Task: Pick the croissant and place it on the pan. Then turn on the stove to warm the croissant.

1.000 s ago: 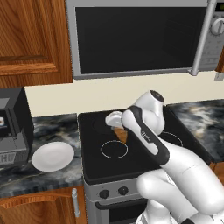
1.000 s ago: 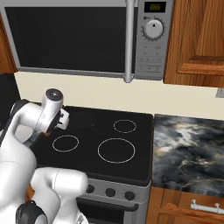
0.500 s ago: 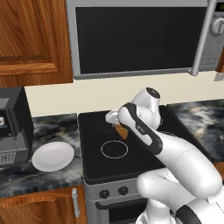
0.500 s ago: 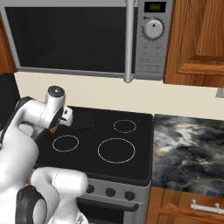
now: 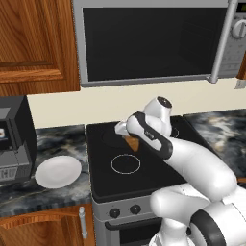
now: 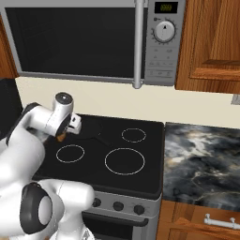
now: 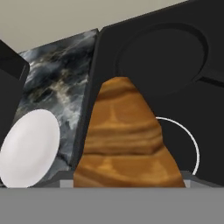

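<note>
Claw (image 5: 129, 135) closed on the croissant (image 7: 127, 140) and lifting it clear above the stove (image 5: 144, 178), pastry hanging just under the claw, pan (image 7: 162, 57) below and just beyond, white plate (image 7: 28, 146) off to the side

A silver microwave (image 5: 149, 41) with a dark window hangs on the cream wall (image 5: 62, 108), its dial panel (image 6: 161, 42) at the right end. Warm wooden cabinets (image 5: 33, 43) flank it on both sides. Below runs a dark marbled worktop (image 6: 201, 159), wooden drawers (image 6: 206, 225) with a metal handle under it. A black appliance (image 5: 14, 139) stands at the left, a round white plate (image 5: 57, 171) just beside it.
</note>
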Tool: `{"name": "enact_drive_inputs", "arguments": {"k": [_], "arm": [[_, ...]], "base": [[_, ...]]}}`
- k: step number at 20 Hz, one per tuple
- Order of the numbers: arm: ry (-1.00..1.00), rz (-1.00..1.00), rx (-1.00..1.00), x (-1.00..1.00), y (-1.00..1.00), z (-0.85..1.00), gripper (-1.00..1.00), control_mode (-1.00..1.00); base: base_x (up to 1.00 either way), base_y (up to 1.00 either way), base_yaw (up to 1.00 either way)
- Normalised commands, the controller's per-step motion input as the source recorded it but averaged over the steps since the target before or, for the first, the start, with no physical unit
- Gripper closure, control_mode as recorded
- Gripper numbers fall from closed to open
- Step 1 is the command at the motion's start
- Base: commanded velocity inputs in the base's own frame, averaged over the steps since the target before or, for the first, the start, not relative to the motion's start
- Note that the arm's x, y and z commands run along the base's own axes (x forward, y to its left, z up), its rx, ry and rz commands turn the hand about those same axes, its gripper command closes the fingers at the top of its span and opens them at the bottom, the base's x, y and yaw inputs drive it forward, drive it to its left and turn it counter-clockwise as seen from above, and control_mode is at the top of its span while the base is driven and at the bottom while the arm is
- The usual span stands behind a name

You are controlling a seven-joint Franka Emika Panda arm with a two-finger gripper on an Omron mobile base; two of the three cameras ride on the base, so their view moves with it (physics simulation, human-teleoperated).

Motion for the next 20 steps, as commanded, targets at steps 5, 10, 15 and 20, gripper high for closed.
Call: {"name": "enact_drive_inputs", "arguments": {"k": [5,10,15,20], "arm": [[-0.04,0.0,0.0,0.17,0.0,-0.28,1.0,-1.0],[-0.03,0.0,0.0,0.19,0.0,-0.24,1.0,-1.0],[0.0,0.0,0.0,0.23,0.0,-0.08,1.0,-1.0],[0.0,0.0,0.0,0.28,0.0,-0.08,1.0,-1.0]], "base": [[0.0,0.0,0.0],[0.0,0.0,0.0],[0.0,0.0,0.0],[0.0,0.0,0.0]]}}
